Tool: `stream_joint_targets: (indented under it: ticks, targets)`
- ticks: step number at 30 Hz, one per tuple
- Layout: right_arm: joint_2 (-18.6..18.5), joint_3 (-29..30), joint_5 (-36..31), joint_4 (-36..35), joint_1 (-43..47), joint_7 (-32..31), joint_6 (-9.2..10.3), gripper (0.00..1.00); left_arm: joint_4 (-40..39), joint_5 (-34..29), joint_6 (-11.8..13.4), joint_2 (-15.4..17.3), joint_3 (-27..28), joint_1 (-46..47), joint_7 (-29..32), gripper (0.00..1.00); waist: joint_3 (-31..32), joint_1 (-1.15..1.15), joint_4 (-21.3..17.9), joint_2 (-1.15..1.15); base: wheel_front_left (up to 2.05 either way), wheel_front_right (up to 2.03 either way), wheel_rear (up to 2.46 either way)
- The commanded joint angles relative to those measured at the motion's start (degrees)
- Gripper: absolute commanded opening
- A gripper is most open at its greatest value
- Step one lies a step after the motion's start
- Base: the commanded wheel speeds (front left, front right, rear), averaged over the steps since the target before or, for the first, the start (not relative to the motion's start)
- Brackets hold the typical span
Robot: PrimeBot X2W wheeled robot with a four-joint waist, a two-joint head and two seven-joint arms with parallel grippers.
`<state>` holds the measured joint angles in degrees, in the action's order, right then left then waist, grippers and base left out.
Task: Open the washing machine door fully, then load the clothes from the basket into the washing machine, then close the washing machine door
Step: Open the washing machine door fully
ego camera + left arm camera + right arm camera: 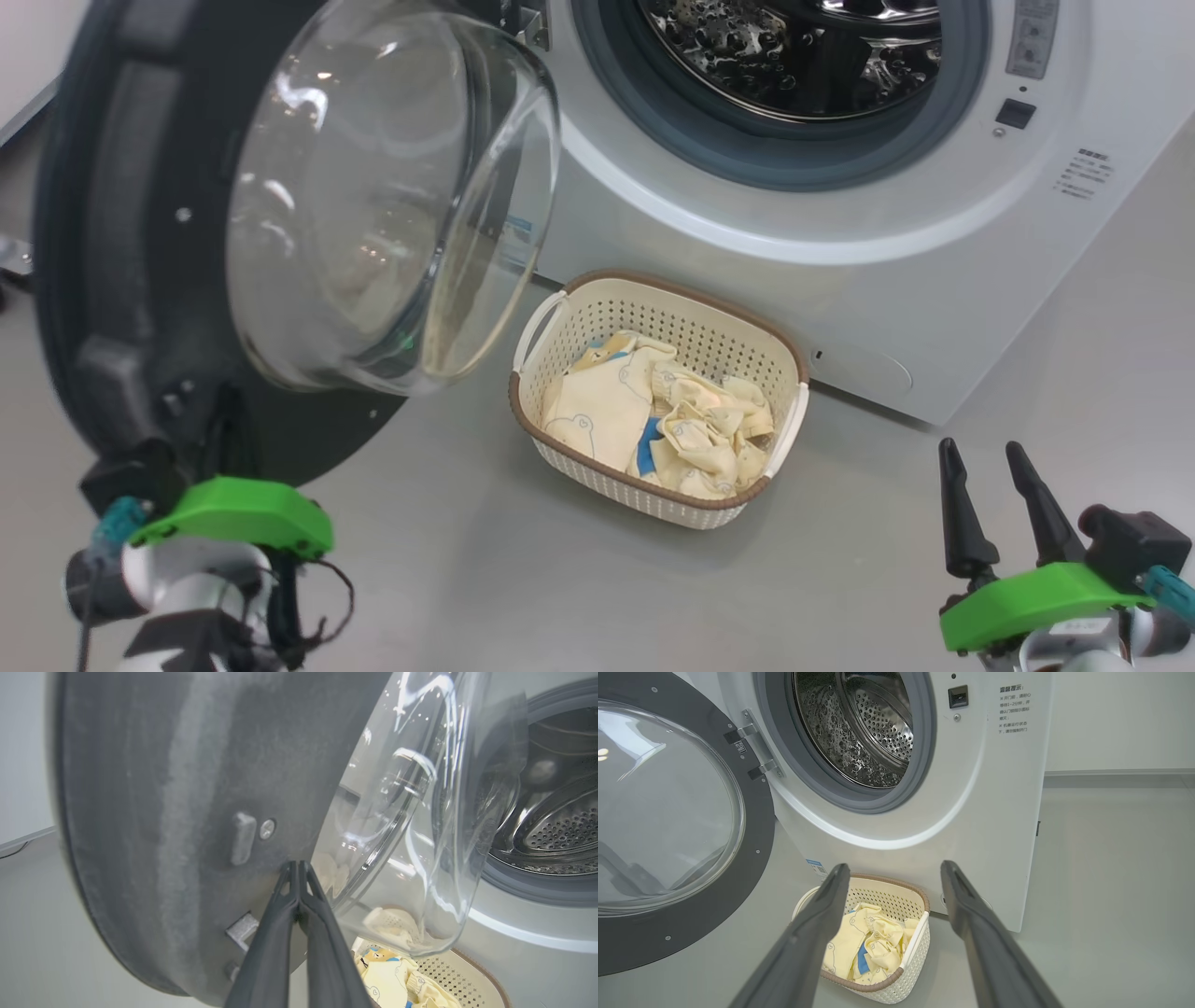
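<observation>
Left wrist view: left gripper (297,864) clenched, empty, tips at inner ring of washing machine door (187,788); may slip, letting door swing over basket (644,317) beside it. Right gripper (982,453) released.

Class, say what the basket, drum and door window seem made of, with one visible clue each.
Basket: probably matte cream plastic; moulded rows of holes.
Drum: apparently polished steel; mirror-like, perforated.
Door window: clear glass or hard plastic, unsure which; see-through, glossy highlights.
</observation>
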<state>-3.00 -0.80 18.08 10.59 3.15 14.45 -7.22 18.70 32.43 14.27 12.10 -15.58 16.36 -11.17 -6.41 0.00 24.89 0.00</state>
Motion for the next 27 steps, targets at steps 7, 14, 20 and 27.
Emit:
stream_joint_targets:
  ticks: [7, 14, 20, 27]
  targets:
    - [-2.5, -1.6, -0.4, -1.3, -2.5, 0.5, -0.26, 1.0, 7.1, 2.8, 3.6, 4.4, 9.8, 6.7, -3.2, 0.0, -0.5, 0.0, -2.2, 0.0, 0.0, 0.0, 0.0]
    - [-3.4, -1.8, -0.3, -1.1, -2.3, 0.5, -0.26, 1.0, 12.6, 1.1, 1.9, 5.8, 16.4, 9.5, -3.8, 0.0, -0.9, 0.0, -4.2, 0.0, 0.0, 0.0, 0.0]
    - [-3.9, -1.9, -0.3, -1.0, -2.2, 0.5, -0.26, 1.0, 15.0, -2.6, 0.7, 5.4, 21.9, 10.3, -3.8, 0.0, -1.0, 0.0, -5.5, 0.0, 0.0, 0.0, 0.0]
    - [-4.3, -2.0, -0.2, -0.9, -2.4, 0.5, -0.26, 1.0, 16.5, -6.5, 0.2, 5.1, 26.1, 11.3, -3.8, 0.0, -1.3, 0.0, -6.5, 0.0, 0.0, 0.0, 0.0]
